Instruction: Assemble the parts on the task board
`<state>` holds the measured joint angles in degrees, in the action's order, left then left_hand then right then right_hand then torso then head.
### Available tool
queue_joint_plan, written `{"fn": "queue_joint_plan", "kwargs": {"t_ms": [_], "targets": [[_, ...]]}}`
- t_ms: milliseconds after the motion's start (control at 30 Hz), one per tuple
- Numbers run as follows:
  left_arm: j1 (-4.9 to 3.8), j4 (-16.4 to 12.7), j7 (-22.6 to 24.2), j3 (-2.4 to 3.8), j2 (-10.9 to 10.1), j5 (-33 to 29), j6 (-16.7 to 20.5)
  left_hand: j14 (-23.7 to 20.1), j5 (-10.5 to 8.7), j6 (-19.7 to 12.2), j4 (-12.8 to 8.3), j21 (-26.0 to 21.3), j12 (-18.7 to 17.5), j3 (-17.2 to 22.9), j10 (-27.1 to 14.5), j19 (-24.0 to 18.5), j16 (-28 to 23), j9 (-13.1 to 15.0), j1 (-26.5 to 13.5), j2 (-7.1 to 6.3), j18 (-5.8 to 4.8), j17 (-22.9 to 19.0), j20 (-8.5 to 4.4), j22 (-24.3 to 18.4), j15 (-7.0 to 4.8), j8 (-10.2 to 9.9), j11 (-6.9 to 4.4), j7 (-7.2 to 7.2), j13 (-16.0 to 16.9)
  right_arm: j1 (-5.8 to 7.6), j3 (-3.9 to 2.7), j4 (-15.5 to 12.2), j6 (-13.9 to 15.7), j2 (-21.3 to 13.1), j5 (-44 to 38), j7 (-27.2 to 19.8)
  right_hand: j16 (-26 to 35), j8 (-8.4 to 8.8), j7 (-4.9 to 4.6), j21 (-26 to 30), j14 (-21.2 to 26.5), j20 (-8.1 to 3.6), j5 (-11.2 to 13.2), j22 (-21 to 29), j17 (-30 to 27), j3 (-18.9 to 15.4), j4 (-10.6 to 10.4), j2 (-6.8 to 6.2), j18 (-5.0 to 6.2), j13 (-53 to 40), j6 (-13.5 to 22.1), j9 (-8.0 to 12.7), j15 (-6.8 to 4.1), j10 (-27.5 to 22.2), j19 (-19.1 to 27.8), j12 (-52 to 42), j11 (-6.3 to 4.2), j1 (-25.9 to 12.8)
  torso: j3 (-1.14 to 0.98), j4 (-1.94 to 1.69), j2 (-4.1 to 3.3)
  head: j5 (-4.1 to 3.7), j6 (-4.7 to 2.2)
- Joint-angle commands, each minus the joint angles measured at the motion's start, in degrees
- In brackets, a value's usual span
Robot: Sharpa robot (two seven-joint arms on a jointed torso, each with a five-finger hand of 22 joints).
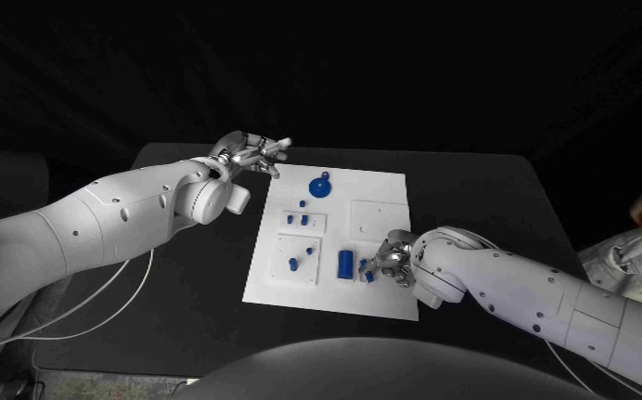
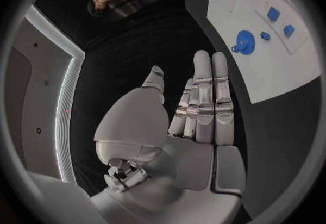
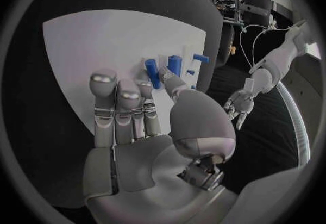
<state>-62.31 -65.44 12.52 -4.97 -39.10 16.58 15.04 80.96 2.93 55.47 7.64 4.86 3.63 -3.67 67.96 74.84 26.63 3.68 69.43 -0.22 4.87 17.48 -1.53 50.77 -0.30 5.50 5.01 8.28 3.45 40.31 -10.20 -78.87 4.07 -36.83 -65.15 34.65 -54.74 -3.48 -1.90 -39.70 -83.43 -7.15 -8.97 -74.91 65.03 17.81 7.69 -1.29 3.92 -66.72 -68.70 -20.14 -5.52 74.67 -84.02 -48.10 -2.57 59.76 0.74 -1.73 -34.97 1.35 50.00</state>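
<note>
The white task board [image 1: 381, 279] lies in the middle of the black table. My right hand [image 1: 395, 259] hovers over its near right part with fingers nearly closed. Its fingertips [image 3: 144, 92] lie right beside a small blue part [image 3: 152, 70]; whether they touch it I cannot tell. A blue cylinder [image 1: 347, 264] lies just left of that hand, also seen from the right wrist [image 3: 175, 64]. A blue gear [image 1: 320, 186] sits at the board's far end. My left hand [image 1: 251, 152] is off the board's far left corner, fingers straight [image 2: 204, 99] and holding nothing.
Small blue pegs [image 1: 296, 220] stand in a raised plate on the board's left side, and two more [image 1: 302, 257] in a plate nearer me. A plain square plate [image 1: 378, 218] lies at the board's right. White cables [image 1: 81, 303] trail under my left arm.
</note>
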Motion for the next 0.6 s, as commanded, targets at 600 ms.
{"fn": "queue_joint_plan", "kwargs": {"t_ms": [600], "targets": [[-0.09,-0.02,-0.12,0.04,0.02,0.5,-0.65,0.18,-0.12,-0.36,0.15,0.24,-0.01,-0.32,-0.28,0.15,0.25,0.0,-0.03,0.52,-0.68,0.05,0.31,-0.08,0.28,0.11,0.04,-0.12,0.1,-0.02,0.0,-1.62,-0.46,-1.0,0.39,-1.84,0.29,-0.17,0.1,0.13,-0.46,0.35,5.37,-3.48,0.13,0.75,-5.67,-2.44,-0.55,0.11,-0.36,0.27,0.0,0.11,-3.14,-0.47,0.07,-2.4,-0.02,0.02,0.01,-0.04,0.0]]}}
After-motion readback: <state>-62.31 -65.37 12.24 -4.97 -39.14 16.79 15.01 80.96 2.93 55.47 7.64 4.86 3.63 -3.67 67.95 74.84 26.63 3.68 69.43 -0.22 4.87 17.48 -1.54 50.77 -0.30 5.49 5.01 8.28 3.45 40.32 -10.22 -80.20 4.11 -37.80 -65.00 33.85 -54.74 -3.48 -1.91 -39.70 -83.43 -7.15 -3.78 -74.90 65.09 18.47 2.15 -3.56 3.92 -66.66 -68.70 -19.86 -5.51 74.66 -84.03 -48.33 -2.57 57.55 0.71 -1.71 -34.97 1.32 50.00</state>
